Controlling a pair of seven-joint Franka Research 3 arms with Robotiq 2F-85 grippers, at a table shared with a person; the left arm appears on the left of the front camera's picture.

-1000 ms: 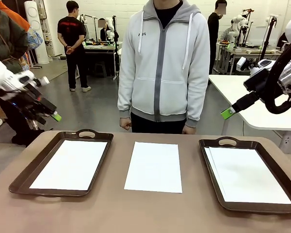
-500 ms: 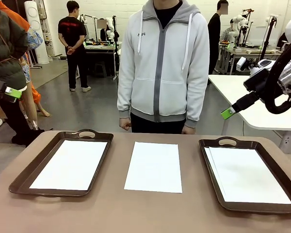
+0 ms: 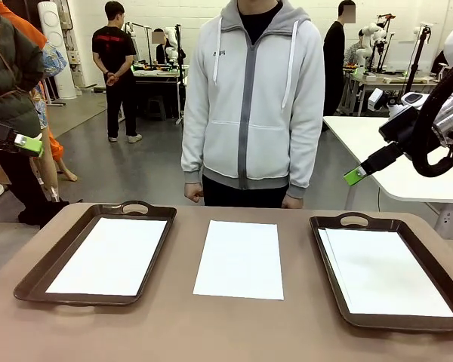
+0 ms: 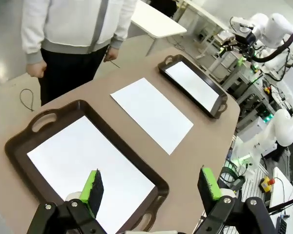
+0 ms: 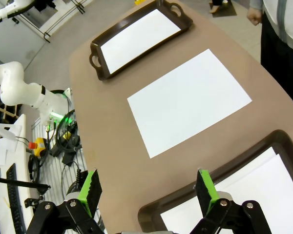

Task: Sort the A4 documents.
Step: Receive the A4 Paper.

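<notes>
Front view: left gripper [image 3: 26, 143] cut off at left edge, right gripper [image 3: 355, 176] upper right, both spread, empty. Two trays [image 3: 30, 283] [image 3: 328, 256], A4 documents [image 3: 239, 259] in each, one loose sheet centre; right stack count unclear.
Left wrist: fingers [image 4: 93, 187] apart over lower-left tray.
Right wrist: fingers [image 5: 204, 187] apart; lower-right tray cut off.

Front high; wrists lower; all share table [image 3: 174, 324].

White arms, black grippers with bright green pads [image 4: 208, 183], a thick black cable looping off the right arm [image 3: 438, 121]. The person [image 3: 249, 98] wears a light grey zip hoodie.
</notes>
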